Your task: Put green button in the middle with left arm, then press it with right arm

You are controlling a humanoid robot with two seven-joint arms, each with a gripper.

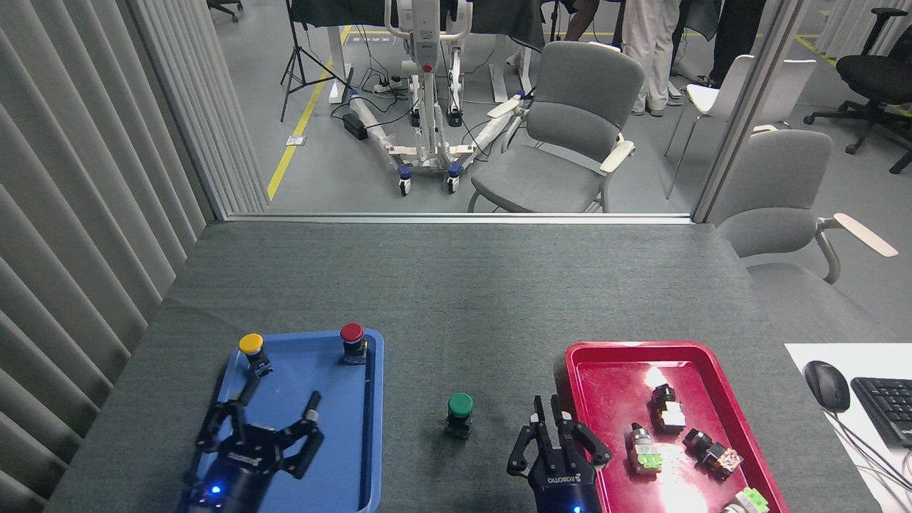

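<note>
The green button (460, 412) stands upright on the grey bench (456, 285), alone in the gap between the blue tray (370, 399) and the red tray (570, 363), touching neither. Its cap is round, domed and a deep glossy green, wider than the dark blocky base under it (the base shows only as a short black stub from this angle, with no detail to read). Nothing grips it.

The left hand (274, 420) hovers over the blue tray, well apart from the button, with its black fingers (311, 410) spread wide and nothing between them; a blue light glows on its body. The right hand (559, 434) sits just beside the near-left corner of the red tray, near the button on its right side but not touching it. Its fingers are drawn close together into a narrow bunch pointing away from the robot, and they hold nothing.

At the far end of the blue tray stand a yellow-capped button (251, 349) and a red-capped button (352, 339), both upright. The red tray carries several small switch parts (666, 407), two of them with pale green faces (647, 459). A mouse (826, 385) and the corner of a keyboard (887, 406) lie at the right edge.
</note>
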